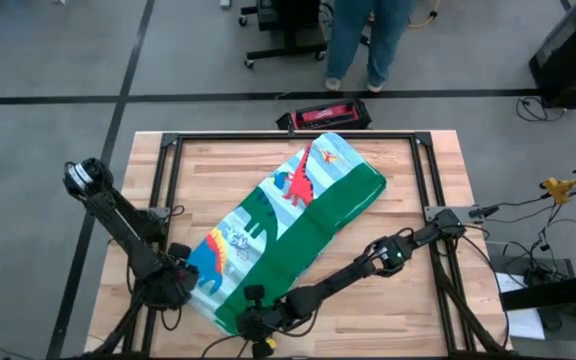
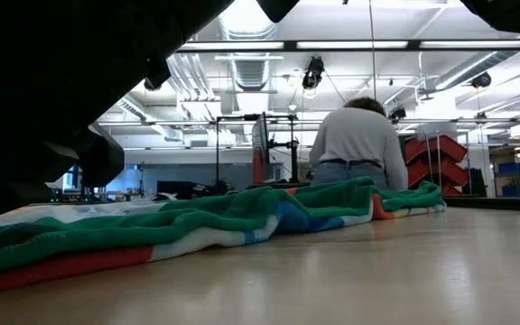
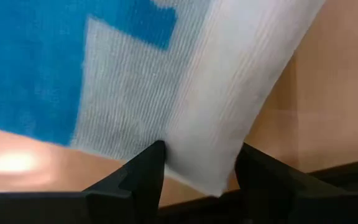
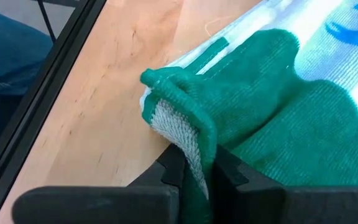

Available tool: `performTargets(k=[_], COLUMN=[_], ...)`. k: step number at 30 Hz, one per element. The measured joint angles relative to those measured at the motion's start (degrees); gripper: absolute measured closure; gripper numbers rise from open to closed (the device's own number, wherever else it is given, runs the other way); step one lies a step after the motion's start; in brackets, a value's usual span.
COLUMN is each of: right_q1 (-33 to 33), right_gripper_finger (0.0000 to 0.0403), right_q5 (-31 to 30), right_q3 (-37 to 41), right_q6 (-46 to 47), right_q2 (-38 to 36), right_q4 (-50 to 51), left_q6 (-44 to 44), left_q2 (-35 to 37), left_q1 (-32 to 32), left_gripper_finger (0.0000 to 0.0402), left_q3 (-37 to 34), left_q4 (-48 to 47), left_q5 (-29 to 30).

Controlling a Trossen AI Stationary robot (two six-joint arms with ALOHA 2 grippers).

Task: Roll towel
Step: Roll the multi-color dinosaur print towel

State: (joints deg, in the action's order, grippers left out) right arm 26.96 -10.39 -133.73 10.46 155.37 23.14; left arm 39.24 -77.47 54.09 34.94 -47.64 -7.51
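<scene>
Towel (image 1: 288, 225) is lying folded into a long strip on the wooden table (image 1: 408, 300), its long axis running diagonally — one end pointing toward the table's far edge near the red and black case (image 1: 326, 115), the other toward the near edge between the two grippers. Green border is showing along the strip's right side, with red and blue dinosaurs on the pale centre. In the low view the cloth is spreading low and rumpled across the tabletop.

Right gripper (image 4: 191, 177) is sitting at the towel's near end, its fingers pinched together on a bunched green corner of the towel, which is lifting slightly off the wood. Its arm is stretching low across the table from the right side of the towel.

Left gripper (image 3: 197, 168) is sitting at the towel's near left edge, fingers standing apart on either side of a pale corner of the cloth — not squeezing it. Its arm is reaching down from the table's left side.

Beyond the far edge, a person (image 2: 350, 144) in a grey top and jeans is standing.
</scene>
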Motion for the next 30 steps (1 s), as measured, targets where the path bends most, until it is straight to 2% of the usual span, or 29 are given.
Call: performTargets(k=[8, 11, 13, 17, 18, 24, 30], right_q1=[0.02, 0.02, 0.02, 0.02, 0.02, 0.02, 0.55], right_gripper_finger=[0.0382, 0.0385, 0.0389, 0.0391, 0.0391, 0.0392, 0.0393], right_q5=[0.06, 0.02, -0.10, -0.12, -0.11, -0.13, -0.41], right_q3=[0.00, 0.00, 0.00, 0.06, 0.09, 0.09, 0.24], right_q6=[-0.02, -0.04, -0.04, -0.22, -0.50, -0.51, -0.06], right_q2=[0.00, 0.00, 0.00, 0.00, 0.00, 0.00, -0.65], right_q4=[0.00, 0.00, 0.00, -0.83, -1.09, -1.33, -2.47], left_q6=[0.22, 1.66, 2.64, 4.55, 4.91, 5.01, 3.13], left_q2=[-0.77, -0.73, -0.65, -0.57, -0.53, -0.35, -0.43], left_q1=[0.02, 0.02, 0.01, -0.03, -0.03, -0.05, -0.02], left_gripper_finger=[0.0234, 0.0253, 0.0281, 0.0374, 0.0385, 0.0398, 0.0400], left_q3=[-0.35, -1.12, -1.74, -2.38, -2.40, -2.27, 4.19], left_q4=[0.89, 1.16, 1.32, 1.09, 1.14, 0.55, -8.40], left_q5=[0.30, 1.19, 1.59, 2.36, 2.36, 1.86, 1.37])
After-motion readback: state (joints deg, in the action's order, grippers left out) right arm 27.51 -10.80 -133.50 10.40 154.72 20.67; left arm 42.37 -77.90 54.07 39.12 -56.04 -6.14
